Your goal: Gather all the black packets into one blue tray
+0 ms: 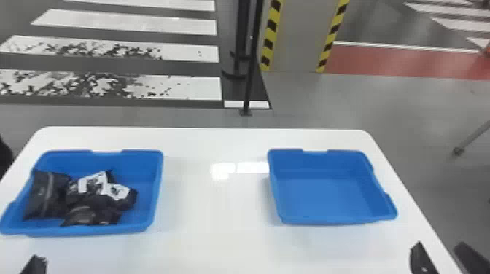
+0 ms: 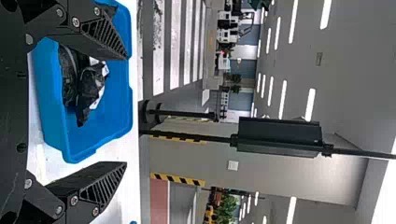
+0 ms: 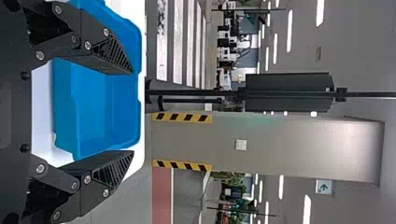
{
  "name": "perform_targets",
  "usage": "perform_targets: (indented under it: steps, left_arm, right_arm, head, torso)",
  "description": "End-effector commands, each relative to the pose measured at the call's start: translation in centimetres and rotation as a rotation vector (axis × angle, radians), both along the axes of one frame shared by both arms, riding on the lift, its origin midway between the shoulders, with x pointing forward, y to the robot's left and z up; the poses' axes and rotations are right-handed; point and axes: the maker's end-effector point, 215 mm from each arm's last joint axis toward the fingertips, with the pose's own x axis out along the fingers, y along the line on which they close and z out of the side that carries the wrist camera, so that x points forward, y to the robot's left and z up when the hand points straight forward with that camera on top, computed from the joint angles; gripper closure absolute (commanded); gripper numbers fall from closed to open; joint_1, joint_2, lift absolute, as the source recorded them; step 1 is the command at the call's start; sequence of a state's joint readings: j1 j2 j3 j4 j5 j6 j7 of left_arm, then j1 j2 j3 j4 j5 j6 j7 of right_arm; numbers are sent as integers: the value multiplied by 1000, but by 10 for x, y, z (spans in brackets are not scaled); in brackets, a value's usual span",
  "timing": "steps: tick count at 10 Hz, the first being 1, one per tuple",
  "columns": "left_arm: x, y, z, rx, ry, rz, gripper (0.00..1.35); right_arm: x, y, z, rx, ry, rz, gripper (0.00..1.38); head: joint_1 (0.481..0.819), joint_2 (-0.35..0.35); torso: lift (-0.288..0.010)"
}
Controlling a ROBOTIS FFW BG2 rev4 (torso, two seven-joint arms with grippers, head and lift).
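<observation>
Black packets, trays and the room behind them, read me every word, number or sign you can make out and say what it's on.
No words or numbers can be read.
White labels on the black packets: marks too blurred to read.
Green-and-white sign, high up near the pillar: an arrow.
White plate on the pillar: too small to read.

Blk pole (image 1: 251,62) nr grey pillar (image 1: 297,40) w/ yel/blk stripes (image 1: 269,40), beyond wht table (image 1: 204,215)
</observation>
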State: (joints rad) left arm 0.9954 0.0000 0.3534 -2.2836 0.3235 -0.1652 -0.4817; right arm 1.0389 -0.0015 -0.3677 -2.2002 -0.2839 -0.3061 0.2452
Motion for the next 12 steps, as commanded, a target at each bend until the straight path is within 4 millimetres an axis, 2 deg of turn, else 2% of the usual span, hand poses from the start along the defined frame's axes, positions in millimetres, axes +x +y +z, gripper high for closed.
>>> perform_targets:
  steps: [1,6,12]
  left_arm:
    - [1,2,1,6,-4,5,243]
    - [2,1,-7,-7,23,3,243]
    - [8,-5,-6,-24,16,-5,245]
  right_arm:
    - [-1,-1,-2,5,2,-4,463]
    - [1,-3,-3,22,-3,-11,463]
    - [3,-3,4,34,-22,-13,461]
  head:
    - [695,-141]
    - [695,-142]
    - [695,-149]
  torso:
    - [-110]
    - [-110]
    - [-110]
